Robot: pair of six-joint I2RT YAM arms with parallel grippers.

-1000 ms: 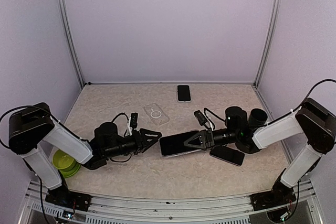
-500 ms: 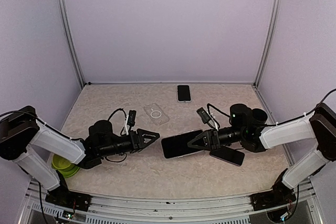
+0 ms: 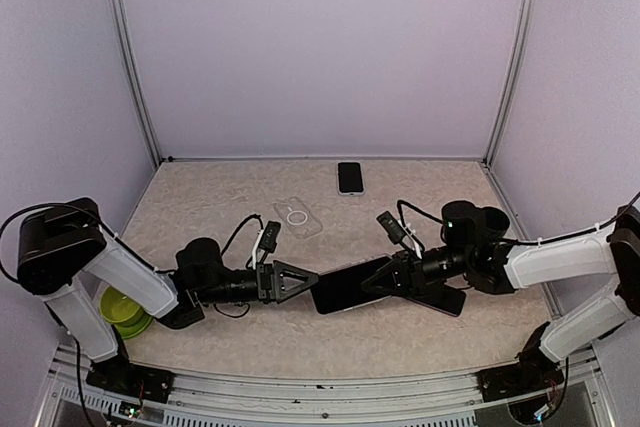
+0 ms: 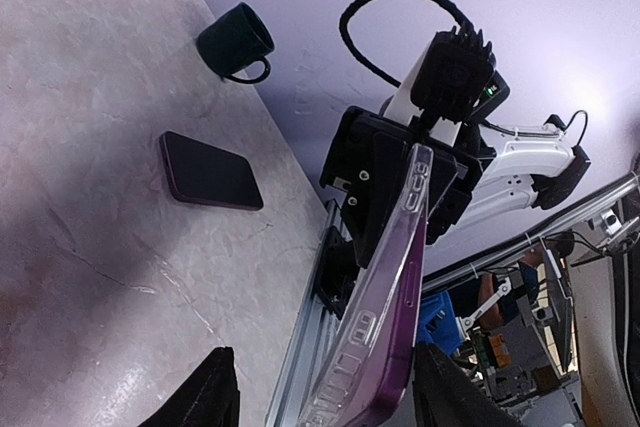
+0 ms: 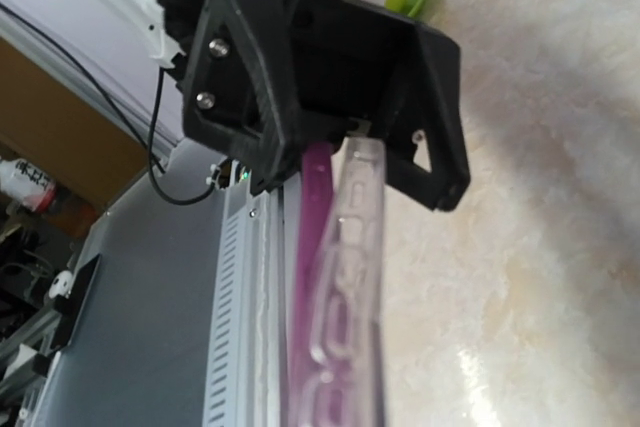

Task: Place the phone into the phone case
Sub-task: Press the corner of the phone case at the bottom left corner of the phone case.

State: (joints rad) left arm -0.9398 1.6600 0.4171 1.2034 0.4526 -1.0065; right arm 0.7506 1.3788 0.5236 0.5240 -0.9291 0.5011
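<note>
Clamps the phone [image 3: 345, 287] by one end in the right gripper [image 3: 388, 279], long axis aimed at the left gripper [image 3: 303, 281]. Straddles its free end, fingers parted, pinching nothing. Leaves another case [image 3: 298, 217] flat, farther back.

1. Pale lilac wall panels [image 3: 320, 47] close in the back and both sides, evenly lit.
2. Slim aluminium posts [image 3: 132, 67] stand in the two back corners.
3. The table [image 3: 200, 197] has a beige, marbled top with a soft sheen.
4. A slotted metal rail [image 3: 330, 394] runs along its near edge.
5. Past that edge, the left wrist view catches blurred workshop clutter [image 4: 520, 337].
</note>
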